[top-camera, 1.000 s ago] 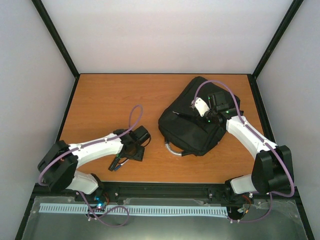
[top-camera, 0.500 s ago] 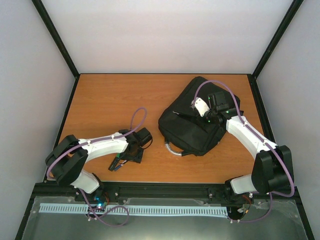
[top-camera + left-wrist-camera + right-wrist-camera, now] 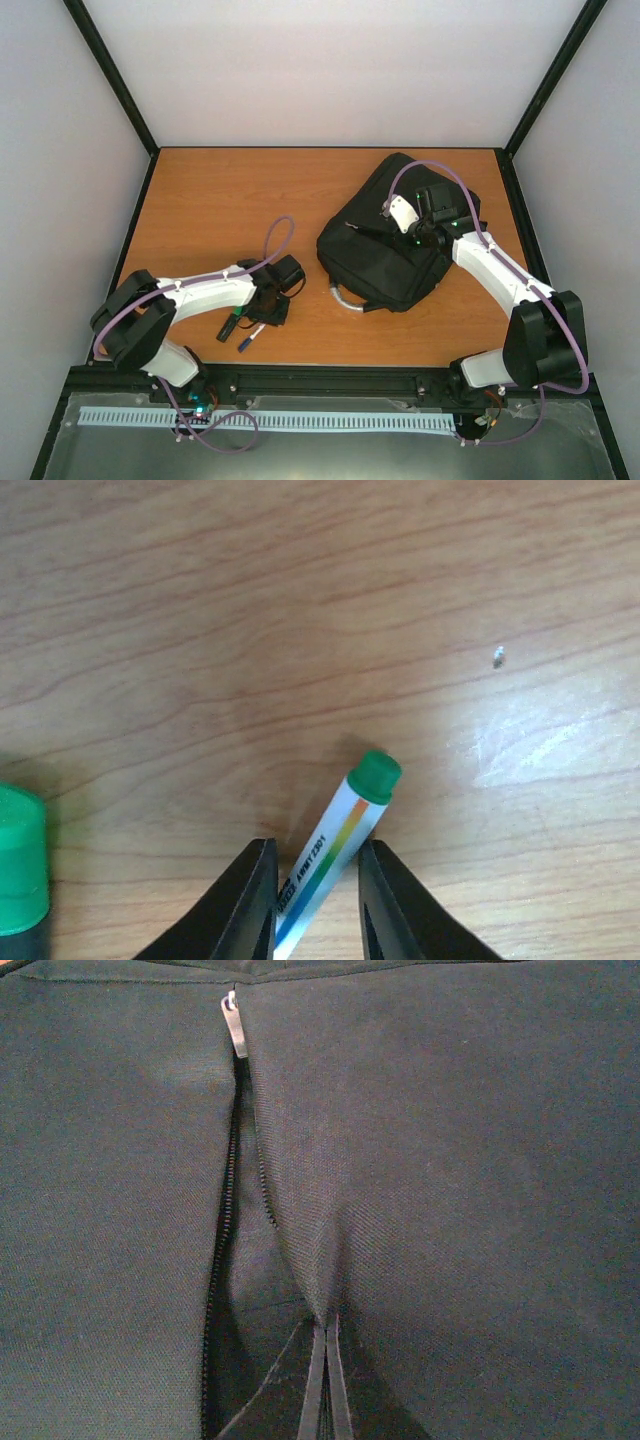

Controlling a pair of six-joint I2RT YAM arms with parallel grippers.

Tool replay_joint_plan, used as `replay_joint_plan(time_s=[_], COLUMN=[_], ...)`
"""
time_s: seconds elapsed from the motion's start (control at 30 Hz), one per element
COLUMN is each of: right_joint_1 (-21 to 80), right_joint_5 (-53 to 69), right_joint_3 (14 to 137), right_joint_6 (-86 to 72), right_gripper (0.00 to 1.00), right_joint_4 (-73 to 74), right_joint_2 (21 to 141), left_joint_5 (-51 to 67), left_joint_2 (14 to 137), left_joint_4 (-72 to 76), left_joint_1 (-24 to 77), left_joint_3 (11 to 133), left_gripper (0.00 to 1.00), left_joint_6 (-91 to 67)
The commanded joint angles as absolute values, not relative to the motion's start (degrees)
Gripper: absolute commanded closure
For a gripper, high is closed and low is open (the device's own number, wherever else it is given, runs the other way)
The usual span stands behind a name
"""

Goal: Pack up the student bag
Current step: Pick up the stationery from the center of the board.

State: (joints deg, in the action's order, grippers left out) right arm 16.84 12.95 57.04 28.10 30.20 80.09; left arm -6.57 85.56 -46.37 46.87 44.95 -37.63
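The student bag (image 3: 390, 250) is a large black backpack lying at the right of the table, with its grey loop handle (image 3: 345, 298) towards the near edge. My right gripper (image 3: 432, 232) is on top of it, shut on a pinched fold of the bag's fabric (image 3: 310, 1260) beside an open zip (image 3: 222, 1260) with a metal pull (image 3: 234, 1025). My left gripper (image 3: 316, 900) is low over the table with its jaws apart. A white pen (image 3: 335, 855) with a green cap and a rainbow stripe lies slanted between its fingers.
A dark marker with a green end (image 3: 20, 865) lies just left of the left gripper; it also shows in the top view (image 3: 229, 326) beside the white pen (image 3: 250, 337). Black frame posts and grey walls surround the wooden table (image 3: 220, 200).
My left gripper has drawn back and down towards the near edge onto the pens. The white pen now shows apart from the marker. The right arm and bag have not moved.
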Motion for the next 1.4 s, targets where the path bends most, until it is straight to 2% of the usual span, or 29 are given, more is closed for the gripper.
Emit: replay_joint_plan(time_s=[0.0, 0.33, 0.67, 0.83, 0.9, 1.07, 1.37], right_joint_1=[16.8, 16.7, 16.6, 16.3, 16.2, 16.2, 16.1], right_joint_5=[14.8, 14.7, 14.5, 14.5, 14.6, 15.0, 15.4], right_joint_3=[57.4, 57.5, 57.4, 57.3, 57.5, 57.6, 57.7], right_joint_6=[28.6, 28.5, 28.6, 28.6, 28.6, 28.8, 28.8], right_gripper=[0.97, 0.97, 0.97, 0.97, 0.97, 0.97, 0.97], right_joint_4=[30.8, 30.7, 30.7, 30.7, 30.6, 30.7, 30.9], right_joint_2=[80.1, 80.1, 80.3, 80.1, 80.1, 80.5, 80.2], left_joint_5=[-3.4, 2.2, -2.4, -2.2, -2.4, -1.4, 0.6], left_joint_2=[87.1, 89.3, 100.1, 101.4, 99.7, 94.9, 92.2], left_joint_4=[-44.5, -40.5, -39.9, -40.8, -41.6, -43.3, -45.7], left_joint_1=[46.5, 47.7, 49.3, 49.5, 49.7, 50.5, 54.2], left_joint_3=[45.0, 48.3, 61.8, 62.7, 61.3, 56.2, 52.6], left_gripper=[0.75, 0.82, 0.85, 0.65, 0.61, 0.58, 0.57], left_joint_6=[-36.1, -34.7, -29.9, -30.0, -30.9, -33.0, -34.6])
